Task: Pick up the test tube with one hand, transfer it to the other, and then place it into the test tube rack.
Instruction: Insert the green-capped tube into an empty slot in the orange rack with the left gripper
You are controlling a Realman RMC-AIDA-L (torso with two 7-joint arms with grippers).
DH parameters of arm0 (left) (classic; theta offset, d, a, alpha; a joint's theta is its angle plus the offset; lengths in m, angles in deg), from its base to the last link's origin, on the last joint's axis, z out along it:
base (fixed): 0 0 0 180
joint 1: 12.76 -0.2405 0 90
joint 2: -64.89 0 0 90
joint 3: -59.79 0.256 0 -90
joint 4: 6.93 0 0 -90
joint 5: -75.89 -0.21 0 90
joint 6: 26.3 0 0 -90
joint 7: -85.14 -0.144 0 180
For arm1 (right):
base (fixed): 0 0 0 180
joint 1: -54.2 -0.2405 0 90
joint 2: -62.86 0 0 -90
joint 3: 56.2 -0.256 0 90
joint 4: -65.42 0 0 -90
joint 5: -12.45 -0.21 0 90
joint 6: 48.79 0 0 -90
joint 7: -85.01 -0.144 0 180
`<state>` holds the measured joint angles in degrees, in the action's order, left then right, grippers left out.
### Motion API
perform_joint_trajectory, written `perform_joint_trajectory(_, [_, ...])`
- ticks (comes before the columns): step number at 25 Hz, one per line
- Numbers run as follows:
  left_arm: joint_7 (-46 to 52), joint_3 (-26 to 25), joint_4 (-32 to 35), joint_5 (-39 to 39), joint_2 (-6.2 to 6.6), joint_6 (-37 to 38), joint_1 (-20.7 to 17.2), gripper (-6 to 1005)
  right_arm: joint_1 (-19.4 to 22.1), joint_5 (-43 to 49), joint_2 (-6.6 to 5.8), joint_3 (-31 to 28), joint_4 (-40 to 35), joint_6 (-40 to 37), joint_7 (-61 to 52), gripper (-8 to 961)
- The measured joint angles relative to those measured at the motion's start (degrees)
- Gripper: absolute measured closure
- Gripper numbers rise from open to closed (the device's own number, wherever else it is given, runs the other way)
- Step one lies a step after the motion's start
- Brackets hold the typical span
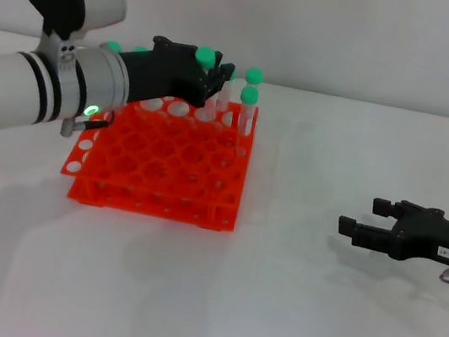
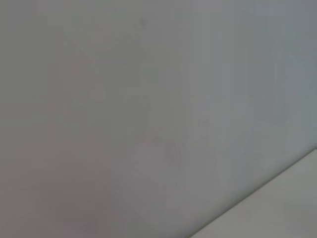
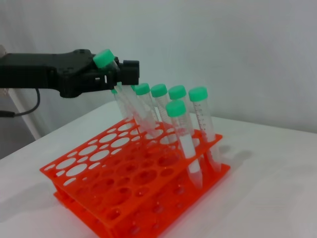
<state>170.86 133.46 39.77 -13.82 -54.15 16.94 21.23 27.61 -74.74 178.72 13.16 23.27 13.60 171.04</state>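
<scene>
The left gripper (image 1: 209, 76) – on the green-lit arm – is hanging over the far side of the test tube rack (image 1: 159, 177), fingers pinching the test tube (image 3: 115, 82) just below its green cap; in the right wrist view the tube is sitting tilted in that grip, cap up, lower part slanting down toward the rack's back holes, though whether the tip is already in a hole can't be told; the orange-red rack is standing on the white table (image 1: 270, 313), w/ several other green-capped tubes (image 3: 185, 124) standing in its far rows, some leaning; in the head view two of them are showing at the rack's far right corner; the right gripper (image 1: 370, 221) is resting low over the table well apart from the rack, to its right, fingers spread w/ nothing between them – a small white label is showing on its forearm; the left wrist view is giving only a plain grey-white surface.
</scene>
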Motion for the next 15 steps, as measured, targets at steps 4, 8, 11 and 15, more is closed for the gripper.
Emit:
perform_joint_trajectory(4, [-1.8, -0.1, -2.1, 1.6, 0.05, 0.0, 0.6, 749, -0.2, -0.7, 0.05, 0.7, 0.1, -0.1, 0.0, 96])
perform_joint_trajectory(8, [-3.4, -0.2, -3.7, 3.4, 0.18, -0.2, 1.1, 747, -0.3, -0.8, 0.06, 0.8, 0.2, -0.1, 0.0, 96])
perform_joint_trajectory(11, [-4.6, -0.2, -4.1, 3.6, 0.17, -0.4, 1.2, 746, -0.3, -0.8, 0.06, 0.8, 0.6, -0.1, 0.0, 96])
perform_joint_trajectory(15, [-6.1, -1.6, -5.3, 4.1, 0.08, -0.4, 1.8, 744, -0.2, -0.8, 0.05, 0.8, 0.7, -0.1, 0.0, 96])
